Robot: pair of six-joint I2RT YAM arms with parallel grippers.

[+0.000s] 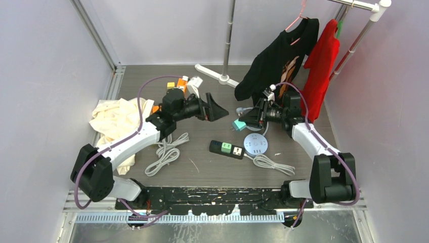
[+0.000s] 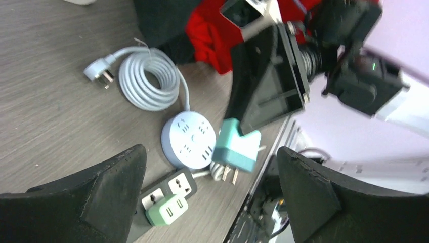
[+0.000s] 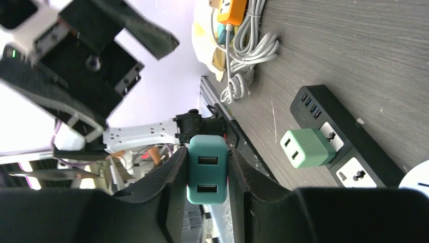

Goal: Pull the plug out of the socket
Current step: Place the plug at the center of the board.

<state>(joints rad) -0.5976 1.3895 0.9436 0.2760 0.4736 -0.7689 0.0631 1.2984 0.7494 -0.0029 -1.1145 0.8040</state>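
My right gripper (image 3: 207, 164) is shut on a teal two-port plug (image 3: 207, 172) and holds it in the air, prongs bare, above the table; it also shows in the top view (image 1: 239, 125) and the left wrist view (image 2: 235, 147). A black power strip (image 1: 227, 149) lies mid-table with a light green plug (image 1: 226, 147) seated in it, as the right wrist view (image 3: 306, 147) shows too. A round white socket (image 1: 255, 144) lies right of the strip. My left gripper (image 1: 215, 108) is open and empty, raised left of the teal plug.
A coiled white cable (image 2: 149, 78) with a plug lies behind the round socket. More white cable (image 1: 167, 152) and a cream cloth (image 1: 119, 119) lie at the left. A black shirt (image 1: 281, 55) and a red shirt (image 1: 321, 66) hang from a rack at the back right.
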